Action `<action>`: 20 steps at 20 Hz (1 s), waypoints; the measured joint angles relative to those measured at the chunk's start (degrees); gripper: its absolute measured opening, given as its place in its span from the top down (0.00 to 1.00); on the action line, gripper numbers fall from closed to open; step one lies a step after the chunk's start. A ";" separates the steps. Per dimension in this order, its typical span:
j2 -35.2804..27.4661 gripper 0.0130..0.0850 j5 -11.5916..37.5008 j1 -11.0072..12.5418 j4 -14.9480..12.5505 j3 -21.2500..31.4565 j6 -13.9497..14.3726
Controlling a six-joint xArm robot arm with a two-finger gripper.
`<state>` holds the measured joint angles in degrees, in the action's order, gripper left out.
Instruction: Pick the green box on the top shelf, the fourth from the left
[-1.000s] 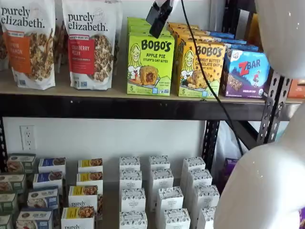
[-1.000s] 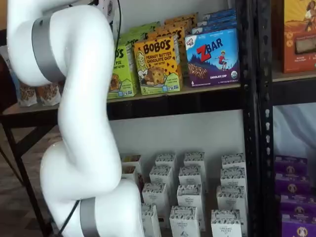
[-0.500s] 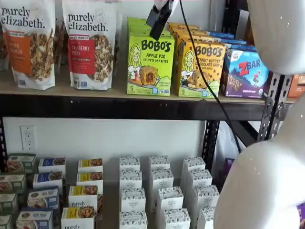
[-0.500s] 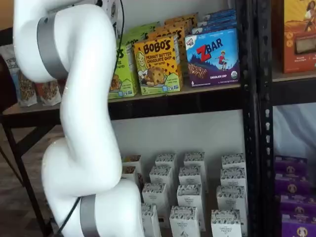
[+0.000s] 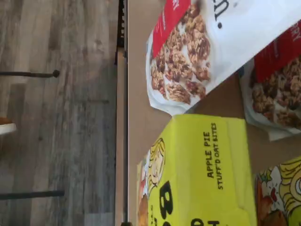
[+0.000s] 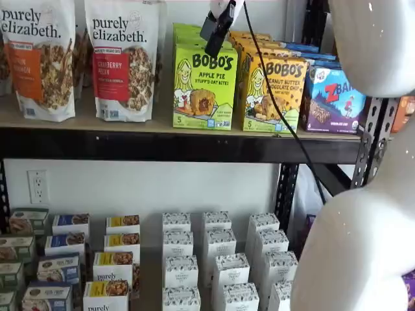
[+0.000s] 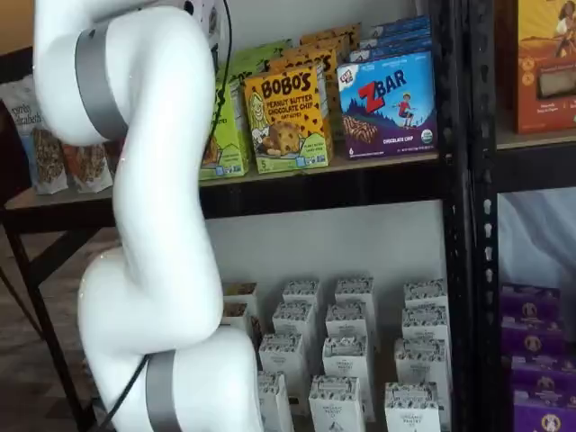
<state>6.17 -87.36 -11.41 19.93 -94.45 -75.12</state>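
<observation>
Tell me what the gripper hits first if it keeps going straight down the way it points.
Probably the top of the green box: the gripper hangs just above it in a shelf view, and the wrist view looks onto that box's top. Depth is unclear, so it may be slightly in front.

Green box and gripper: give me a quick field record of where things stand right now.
target: green box, upright at the front of its row on the top shelf
left neighbour: granola pouch
right neighbour: yellow-orange box
gripper: gripper hangs in front of the target's upper edge, seen side-on in a shelf view
contact: none visible
held: nothing
</observation>
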 joint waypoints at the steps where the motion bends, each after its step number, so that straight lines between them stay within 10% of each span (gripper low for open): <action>1: -0.10 0.00 0.03 -0.03 -0.18 0.00 -0.03; 20: -0.85 0.00 0.38 -0.99 -3.89 1.54 -0.20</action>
<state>5.32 -86.98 -12.40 16.04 -92.91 -75.32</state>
